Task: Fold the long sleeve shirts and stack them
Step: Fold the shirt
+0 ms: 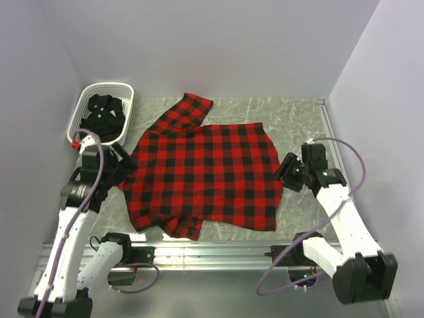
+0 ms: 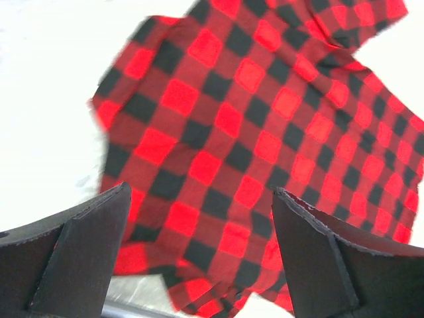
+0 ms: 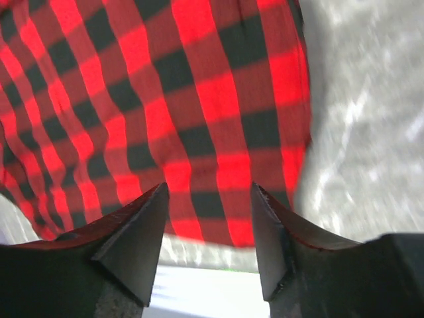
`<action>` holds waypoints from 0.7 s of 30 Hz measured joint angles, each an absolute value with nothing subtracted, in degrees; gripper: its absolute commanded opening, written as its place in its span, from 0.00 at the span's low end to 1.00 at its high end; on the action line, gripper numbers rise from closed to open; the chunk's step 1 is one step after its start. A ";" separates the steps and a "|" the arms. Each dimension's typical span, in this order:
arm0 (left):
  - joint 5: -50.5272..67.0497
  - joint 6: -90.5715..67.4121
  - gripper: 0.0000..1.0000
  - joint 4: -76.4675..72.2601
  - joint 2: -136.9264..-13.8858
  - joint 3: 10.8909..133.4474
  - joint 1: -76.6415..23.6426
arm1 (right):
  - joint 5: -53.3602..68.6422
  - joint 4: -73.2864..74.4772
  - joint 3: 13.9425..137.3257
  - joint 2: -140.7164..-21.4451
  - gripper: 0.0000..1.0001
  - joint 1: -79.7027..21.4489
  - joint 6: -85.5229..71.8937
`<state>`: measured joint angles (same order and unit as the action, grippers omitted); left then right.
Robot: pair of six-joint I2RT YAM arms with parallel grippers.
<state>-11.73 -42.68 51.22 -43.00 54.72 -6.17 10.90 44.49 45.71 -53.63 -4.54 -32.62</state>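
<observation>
Left gripper (image 2: 200, 190): jaws spread wide, holding nothing, over the left edge of the red-and-black buffalo-check flannel shirt (image 1: 205, 172); right gripper (image 3: 209, 187): jaws parted, empty, above that shirt's right edge. Flannel shirt: spread mostly flat on the grey marbled table (image 1: 298, 116), one sleeve angled out at its far side, cloth bunched at its near-left corner. Plain black shirt (image 1: 103, 114): crumpled in the white plastic lattice basket (image 1: 106, 85), beyond the flannel's far-left corner.
</observation>
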 measured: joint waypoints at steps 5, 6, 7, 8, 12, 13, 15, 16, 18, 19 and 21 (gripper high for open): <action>-6.52 -42.02 0.90 41.10 -53.63 52.73 -6.20 | 11.33 34.48 43.44 -64.16 0.56 -4.51 -34.87; -5.56 -42.06 0.90 39.11 -56.25 52.25 -6.20 | 11.55 32.91 43.00 -66.13 0.56 -4.51 -35.22; -4.67 -42.09 0.90 37.21 -59.13 51.72 -6.20 | 11.81 31.31 42.50 -68.07 0.56 -4.49 -35.64; -3.79 -42.19 0.90 35.86 -61.89 51.53 -6.20 | 12.19 29.74 41.95 -69.95 0.56 -4.43 -36.10; -1.58 -42.70 0.90 29.63 -71.81 51.48 -6.20 | 14.24 25.04 40.88 -76.05 0.56 -4.03 -37.65; -1.23 -42.76 0.90 28.25 -74.30 51.62 -6.20 | 14.63 23.99 40.88 -77.76 0.56 -3.86 -38.06; -0.82 -42.94 0.90 26.13 -79.20 51.96 -6.17 | 15.05 22.04 40.88 -80.84 0.56 -3.44 -38.92; -0.58 -43.16 0.90 25.45 -82.02 52.62 -6.20 | 15.18 21.41 40.91 -82.19 0.57 -3.20 -39.33; 0.03 -43.35 0.91 23.94 -86.56 54.04 -6.17 | 15.27 20.45 40.95 -84.53 0.57 -2.72 -40.10; 0.19 -43.62 0.91 23.46 -88.84 54.89 -6.20 | 15.99 20.25 41.36 -85.41 0.58 -2.37 -40.86; 0.25 -44.05 0.91 22.44 -92.55 56.75 -6.20 | 16.36 19.73 42.06 -86.43 0.59 -1.67 -41.76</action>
